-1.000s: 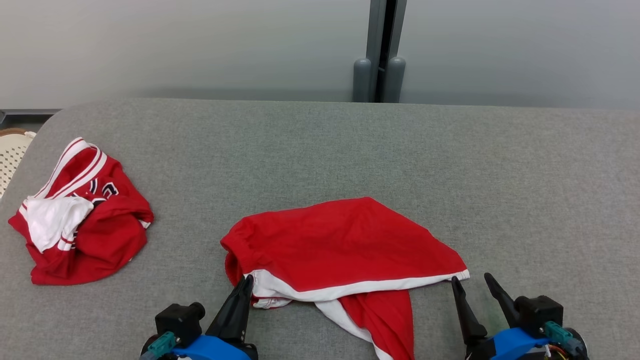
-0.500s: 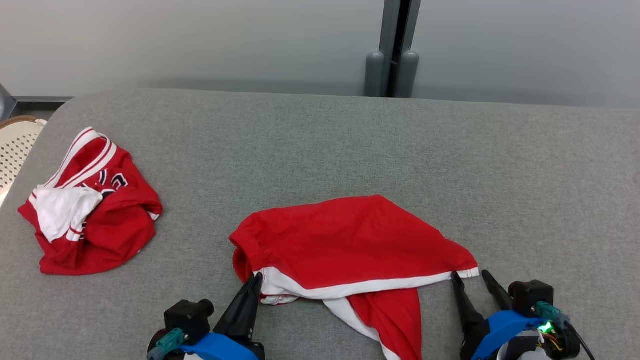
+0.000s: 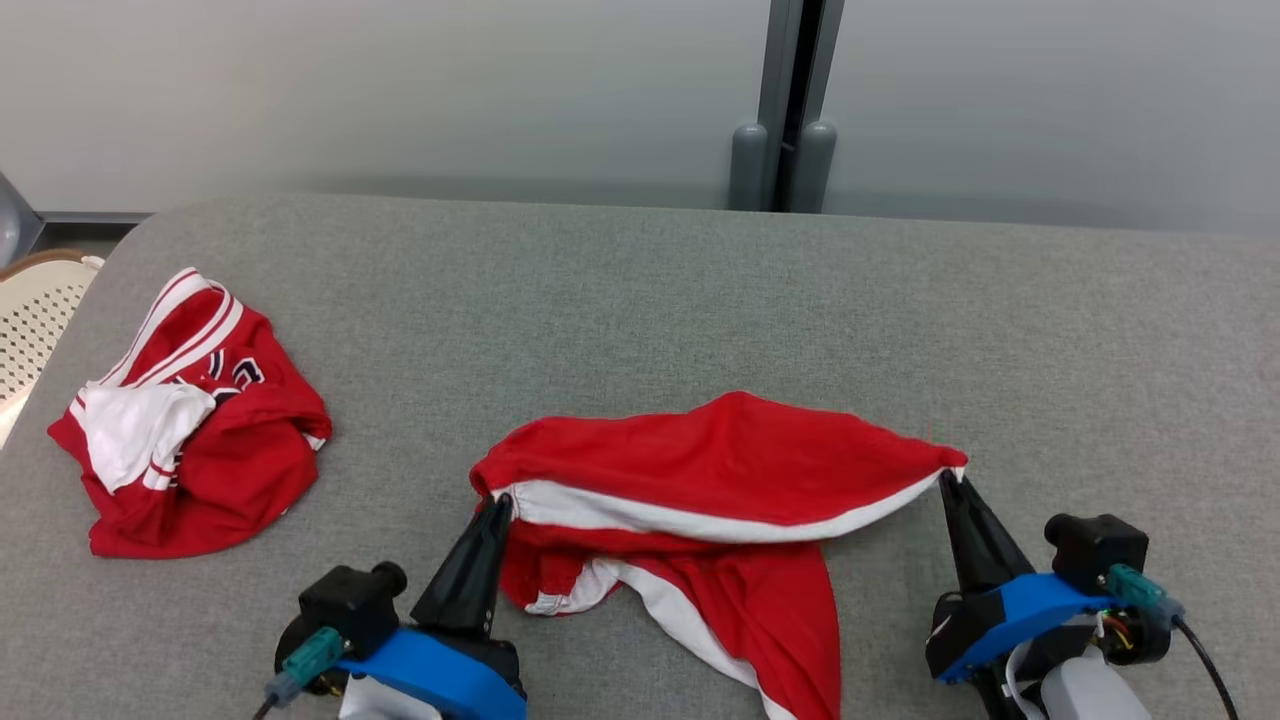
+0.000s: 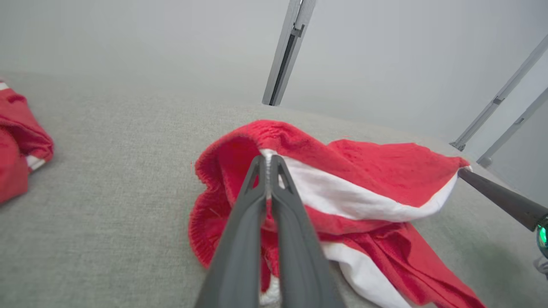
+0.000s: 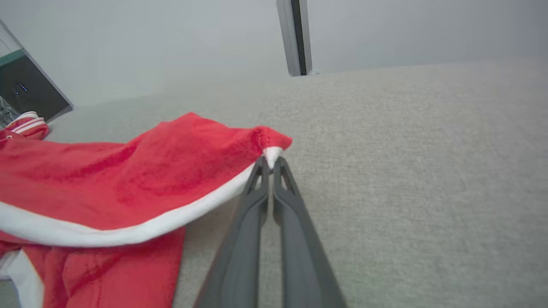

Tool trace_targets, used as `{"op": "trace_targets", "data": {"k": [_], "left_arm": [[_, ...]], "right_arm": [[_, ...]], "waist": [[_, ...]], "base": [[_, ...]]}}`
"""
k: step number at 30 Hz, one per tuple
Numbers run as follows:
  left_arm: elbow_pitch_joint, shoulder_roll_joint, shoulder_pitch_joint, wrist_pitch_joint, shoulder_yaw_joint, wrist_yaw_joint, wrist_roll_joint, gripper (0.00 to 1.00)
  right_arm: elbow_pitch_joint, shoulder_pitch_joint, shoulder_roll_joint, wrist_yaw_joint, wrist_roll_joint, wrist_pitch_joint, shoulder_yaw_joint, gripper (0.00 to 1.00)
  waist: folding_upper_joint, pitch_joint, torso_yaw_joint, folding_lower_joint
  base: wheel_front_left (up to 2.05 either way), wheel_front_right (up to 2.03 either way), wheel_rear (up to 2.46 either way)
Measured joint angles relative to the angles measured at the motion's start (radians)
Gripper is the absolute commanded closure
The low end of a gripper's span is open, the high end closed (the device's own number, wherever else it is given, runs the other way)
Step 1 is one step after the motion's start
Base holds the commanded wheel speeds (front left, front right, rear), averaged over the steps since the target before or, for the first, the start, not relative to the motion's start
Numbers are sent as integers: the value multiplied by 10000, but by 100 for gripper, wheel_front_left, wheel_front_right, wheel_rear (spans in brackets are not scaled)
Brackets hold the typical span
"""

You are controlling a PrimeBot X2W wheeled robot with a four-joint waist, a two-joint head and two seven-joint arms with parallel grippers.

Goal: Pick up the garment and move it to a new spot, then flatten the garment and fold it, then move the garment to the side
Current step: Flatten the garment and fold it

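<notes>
**Both Grippers Pinched on the White Hem**

In the head view, the red garment with a white hem band (image 3: 720, 465) lies in the lower middle of the frame on the grey felt-covered table (image 3: 640, 290). My left gripper (image 3: 497, 503) comes up from the lower left. Its two dark fingers are pressed together on the white band at the garment's left corner. My right gripper (image 3: 950, 482) comes up from the lower right, its fingers likewise clamped tight on the tip of the garment's right corner. The white band sags shallowly between my two grips, lifted off the table, and the red cloth arches above it in the frame. Below the band, more red cloth with a white stripe trails on the table to the bottom edge.

In the left wrist view, my fingers meet at the centre of the frame with the band's end nipped between their tips. The gathered red edge bulges to their left. A dark finger of my right gripper enters from the right edge and touches the far corner. In the right wrist view, my closed fingertips hold the small white corner at the centre, and the garment spreads away to the left.

A crumpled red and white jersey (image 3: 190, 430) lies at the left of the head view, well apart from the garment. A grey upright post (image 3: 785, 150) stands beyond the table at the top.
</notes>
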Motion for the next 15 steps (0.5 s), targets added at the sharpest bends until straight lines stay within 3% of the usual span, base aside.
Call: {"op": "trace_targets", "data": {"k": [7,15], "left_arm": [[-1336,529,-941,2,282,0,265,100],[-2554,2086,-3405,0,-159,0,-142,100]], "right_arm": [[-1779,-357,-2,0,387,0,52,100],[-3423,-1941,-140,0,823,2,286,100]], "waist": [[0,-560,-123,-2],[0,-1200,-531,-3]], "base": [[0,0,0],[0,0,0]]}}
